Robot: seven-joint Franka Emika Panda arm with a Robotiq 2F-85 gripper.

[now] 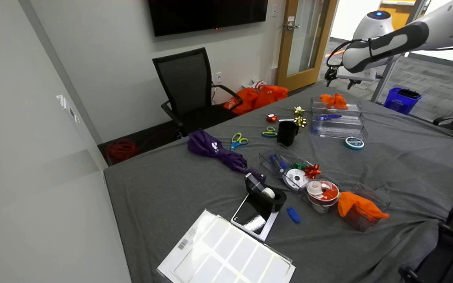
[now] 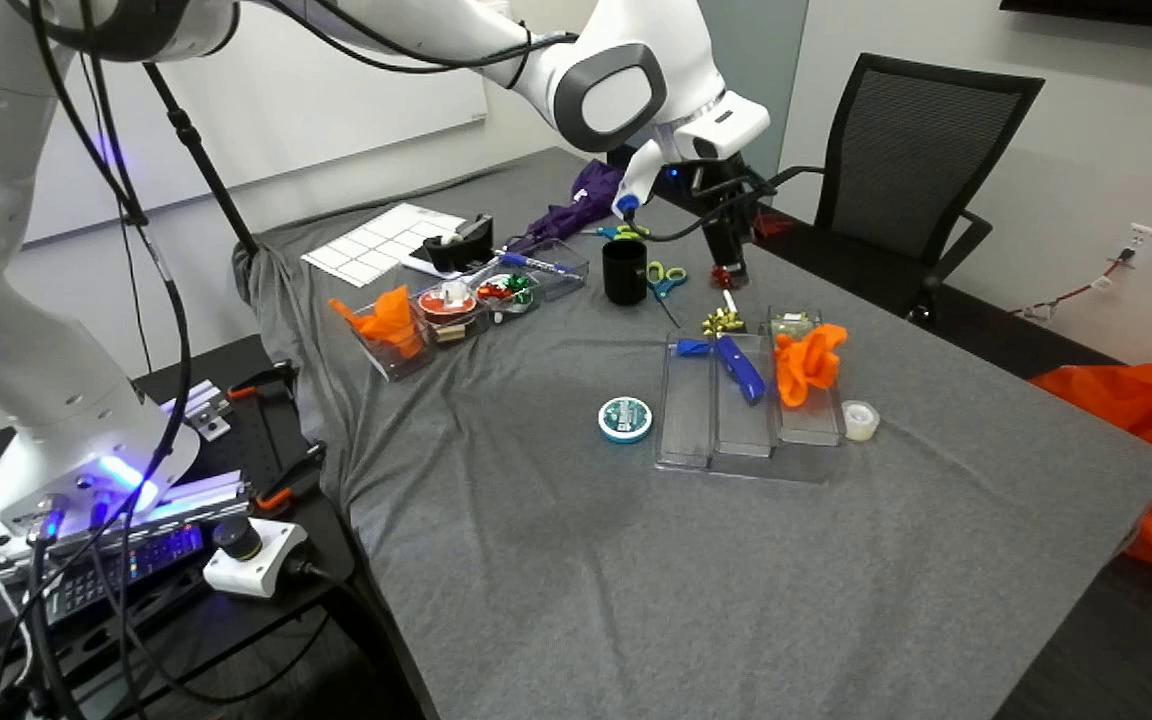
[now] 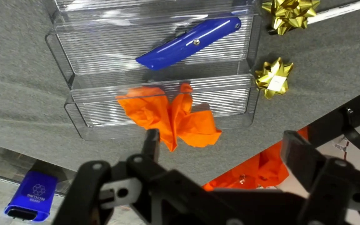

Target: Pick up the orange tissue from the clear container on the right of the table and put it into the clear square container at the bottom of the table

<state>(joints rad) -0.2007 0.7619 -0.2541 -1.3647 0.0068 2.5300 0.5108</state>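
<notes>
Hanging unloaded, jaws parted, the gripper (image 3: 222, 139) has the orange tissue (image 3: 175, 125) at ten o'clock in the wrist view, in the clear tray (image 3: 98, 56). In an exterior view, a clear box (image 2: 404, 366) at the tray's nine o'clock holds another tissue (image 2: 391, 320).

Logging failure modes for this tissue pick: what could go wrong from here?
1. The orange tissue sticks out past the rim of its clear bin; the open gripper might catch that wall while closing and drag the bin.
2. A blue utility knife lies in the next clear bin, so sideways drift could knock it.
3. In both exterior views, a second orange tissue sticks out of a clear container, so the wrong one might be picked.
</notes>
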